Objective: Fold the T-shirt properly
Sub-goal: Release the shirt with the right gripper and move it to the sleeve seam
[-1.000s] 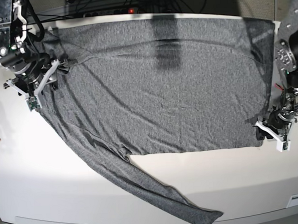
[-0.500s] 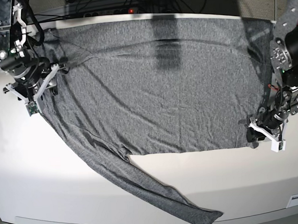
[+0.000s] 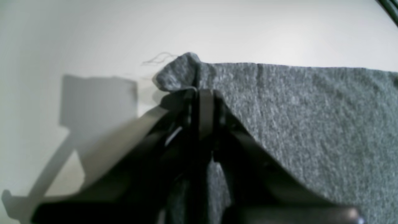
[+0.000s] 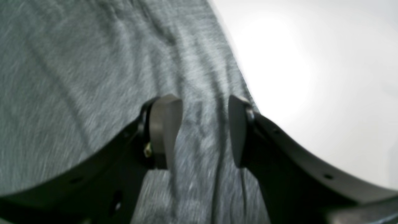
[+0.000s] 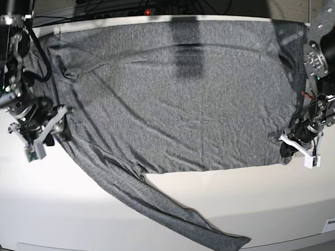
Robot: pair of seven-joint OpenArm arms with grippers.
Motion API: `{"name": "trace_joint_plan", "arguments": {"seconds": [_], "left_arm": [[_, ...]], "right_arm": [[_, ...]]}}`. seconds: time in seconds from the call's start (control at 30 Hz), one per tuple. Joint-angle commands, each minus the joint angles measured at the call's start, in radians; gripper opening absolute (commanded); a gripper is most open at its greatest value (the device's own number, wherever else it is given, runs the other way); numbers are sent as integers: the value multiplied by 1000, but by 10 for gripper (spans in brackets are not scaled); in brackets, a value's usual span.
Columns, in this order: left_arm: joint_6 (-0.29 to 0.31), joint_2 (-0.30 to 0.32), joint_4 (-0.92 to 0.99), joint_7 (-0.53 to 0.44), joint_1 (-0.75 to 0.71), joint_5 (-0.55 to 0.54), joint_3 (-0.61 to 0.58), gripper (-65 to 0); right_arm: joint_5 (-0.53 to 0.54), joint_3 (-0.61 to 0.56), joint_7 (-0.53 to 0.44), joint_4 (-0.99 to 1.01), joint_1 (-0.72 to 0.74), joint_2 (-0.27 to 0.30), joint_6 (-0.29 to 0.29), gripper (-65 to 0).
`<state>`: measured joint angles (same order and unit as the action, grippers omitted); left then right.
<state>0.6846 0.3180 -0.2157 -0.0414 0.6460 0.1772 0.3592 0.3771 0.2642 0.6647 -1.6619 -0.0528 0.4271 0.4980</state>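
From my seat, the T-shirt point(image 5: 183, 96) blankets most of the desk point(image 5: 59, 204), so my widest bare lane is the near strip below its hem. One sleeve point(image 5: 178, 215) cuts diagonally across that strip toward the front edge. My left claw point(image 5: 285, 151) blocks the hem corner; my right claw point(image 5: 58, 127) blocks the shirt's opposite edge. Cables point(image 5: 149, 0) crowd the far side.

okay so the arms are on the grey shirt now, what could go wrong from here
1. The left tool is shut on only a small corner of the T-shirt; the thin fabric could slip out when lifted.
2. The right tool is open over the shirt's edge, holding nothing, so a lift now would likely be lopsided.
3. The long sleeve trails toward the table front and may drag or bunch.
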Motion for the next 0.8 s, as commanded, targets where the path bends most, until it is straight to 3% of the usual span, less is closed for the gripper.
{"name": "trace_joint_plan", "arguments": {"seconds": [0.0, 0.13, 0.33, 0.5, 0.77], "left_arm": [[4, 12, -6, 14, 21, 5, -1, -650], [4, 10, -6, 15, 21, 5, -1, -650], [4, 7, -6, 26, 21, 5, -1, -650], [4, 6, -6, 26, 21, 5, -1, -650], [4, 6, -6, 16, 21, 4, -1, -650]], "right_arm": [[19, -2, -2, 24, 58, 17, 1, -366], [50, -92, 93, 206, 262, 38, 3, -366], [46, -323, 95, 597, 586, 38, 3, -366], [39, -445, 91, 896, 800, 11, 4, -366], [-185, -490, -56, 1223, 955, -56, 31, -366]]}}
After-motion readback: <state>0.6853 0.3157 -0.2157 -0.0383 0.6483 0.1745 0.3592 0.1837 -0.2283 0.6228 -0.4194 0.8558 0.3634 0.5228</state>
